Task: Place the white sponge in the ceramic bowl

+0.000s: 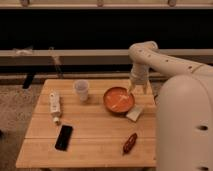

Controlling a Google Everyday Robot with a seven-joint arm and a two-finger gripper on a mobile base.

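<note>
In the camera view, the gripper [136,89] hung pointing down at the ceramic bowl's [106,99] rim, at about 2 o'clock. It carried no sponge, and it was partly spread, not pressed together. The white sponge [134,114] lay flat on the wooden table [95,125] just beside the bowl at its 4 o'clock, outside it, so the placing looked undone and the arm was probably kept close to reach it.
</note>
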